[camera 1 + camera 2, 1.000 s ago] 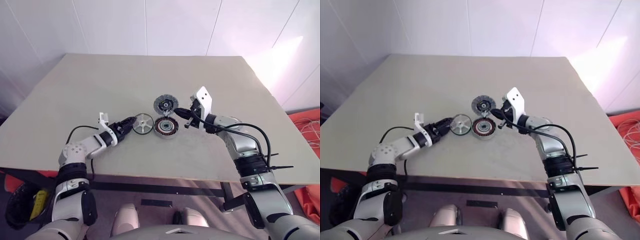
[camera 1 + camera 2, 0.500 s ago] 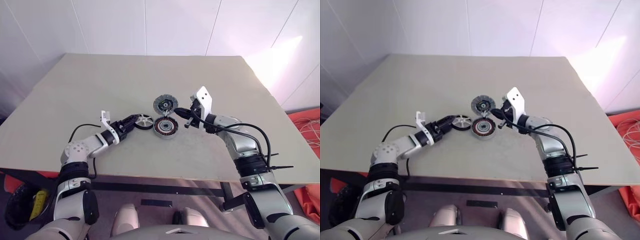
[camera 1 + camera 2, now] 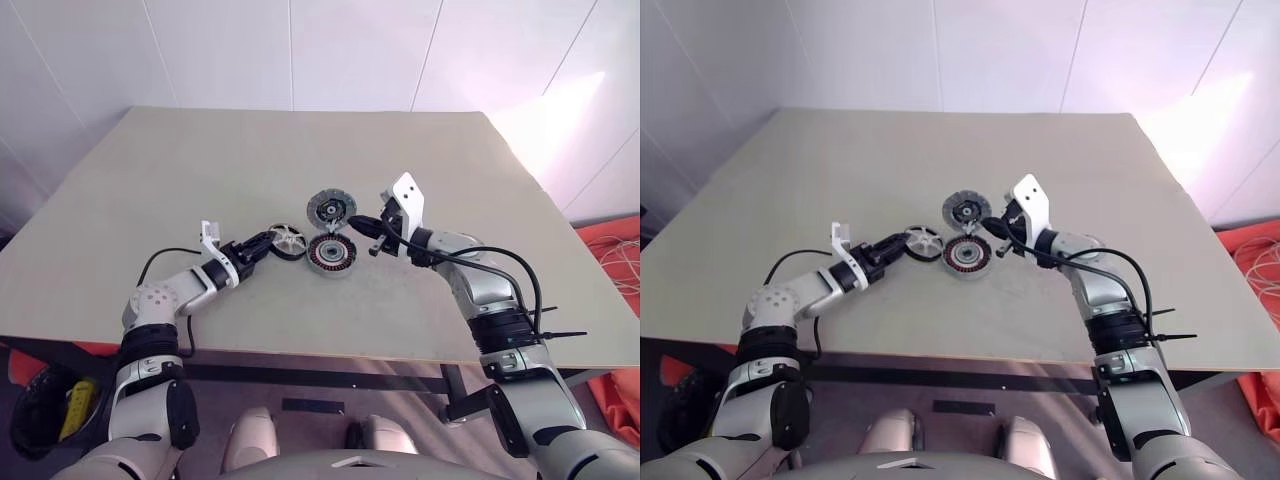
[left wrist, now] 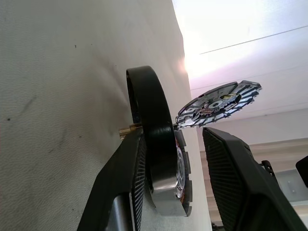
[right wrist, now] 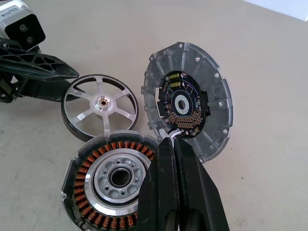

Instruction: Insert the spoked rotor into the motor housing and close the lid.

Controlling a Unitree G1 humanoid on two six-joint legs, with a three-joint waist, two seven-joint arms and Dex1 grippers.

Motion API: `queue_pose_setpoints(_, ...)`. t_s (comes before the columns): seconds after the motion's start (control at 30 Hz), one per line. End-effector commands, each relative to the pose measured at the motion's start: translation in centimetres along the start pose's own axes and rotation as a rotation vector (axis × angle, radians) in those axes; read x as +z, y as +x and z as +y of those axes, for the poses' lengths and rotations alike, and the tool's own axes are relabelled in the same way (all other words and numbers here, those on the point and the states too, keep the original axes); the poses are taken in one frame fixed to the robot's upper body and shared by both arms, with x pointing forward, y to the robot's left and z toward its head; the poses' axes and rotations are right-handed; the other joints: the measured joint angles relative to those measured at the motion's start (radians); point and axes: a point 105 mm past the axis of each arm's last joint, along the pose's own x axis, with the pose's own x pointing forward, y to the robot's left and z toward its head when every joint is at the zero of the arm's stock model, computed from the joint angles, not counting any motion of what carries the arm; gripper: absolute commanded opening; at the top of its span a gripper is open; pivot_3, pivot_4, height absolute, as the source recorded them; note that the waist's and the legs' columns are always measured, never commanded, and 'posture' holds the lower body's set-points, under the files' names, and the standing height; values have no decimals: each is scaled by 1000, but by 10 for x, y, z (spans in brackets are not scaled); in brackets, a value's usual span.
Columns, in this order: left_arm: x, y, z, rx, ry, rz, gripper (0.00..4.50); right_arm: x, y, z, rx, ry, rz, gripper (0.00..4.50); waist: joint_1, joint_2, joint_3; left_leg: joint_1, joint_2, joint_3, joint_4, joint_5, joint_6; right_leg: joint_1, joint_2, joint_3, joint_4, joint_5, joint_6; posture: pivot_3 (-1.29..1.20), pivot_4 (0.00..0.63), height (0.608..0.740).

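Note:
The spoked rotor (image 3: 288,240) leans tilted on the table, just left of the motor housing (image 3: 331,256). The housing lies face up and its copper windings show. Its lid (image 3: 331,209) stands up open behind it, inner face toward me. My left gripper (image 3: 268,245) reaches the rotor from the left. In the left wrist view the rotor (image 4: 156,144) sits edge-on between the jaws: one finger (image 4: 130,163) touches it, the other finger (image 4: 231,163) stands apart. My right gripper (image 5: 172,139) is shut, its tips at the lid's (image 5: 187,101) lower rim by the hinge.
The beige table (image 3: 300,150) stretches wide behind and to both sides of the parts. Its front edge runs below both arms. A dark bin (image 3: 40,405) holding a yellow thing stands on the floor at the lower left, and orange material (image 3: 610,250) lies at the right.
The rotor has tipped from standing with its face toward me to leaning lower. The left fingers have drawn closer around it. The right arm has not moved.

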Motion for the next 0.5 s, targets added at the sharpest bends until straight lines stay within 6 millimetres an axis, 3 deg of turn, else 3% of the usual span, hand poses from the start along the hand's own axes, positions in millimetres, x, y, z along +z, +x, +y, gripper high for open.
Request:
queue_pose_setpoints(0.03,8,2,-12,-38,34,-24,1941,24,-3,-3,-7,-54,-73,0,0,0,0,0,0,0,0,0,0,0,0,0,0,0,0,0,0,740)
queue_pose_setpoints(0.13,8,2,-8,-15,35,-26,1941,25,-2,-3,-7,-55,-74,0,0,0,0,0,0,0,0,0,0,0,0,0,0,0,0,0,0,740)
queue_pose_setpoints(0.23,7,3,-4,3,32,-28,1343,25,-2,-3,-7,-56,-75,0,0,0,0,0,0,0,0,0,0,0,0,0,0,0,0,0,0,740)
queue_pose_setpoints(0.33,7,2,-5,-1,31,-26,396,25,-2,-3,-8,-56,-75,0,0,0,0,0,0,0,0,0,0,0,0,0,0,0,0,0,0,740)
queue_pose_setpoints(0.5,6,2,-7,-14,35,-25,362,25,-2,-3,-6,-57,-73,0,0,0,0,0,0,0,0,0,0,0,0,0,0,-3,5,0,0,740)
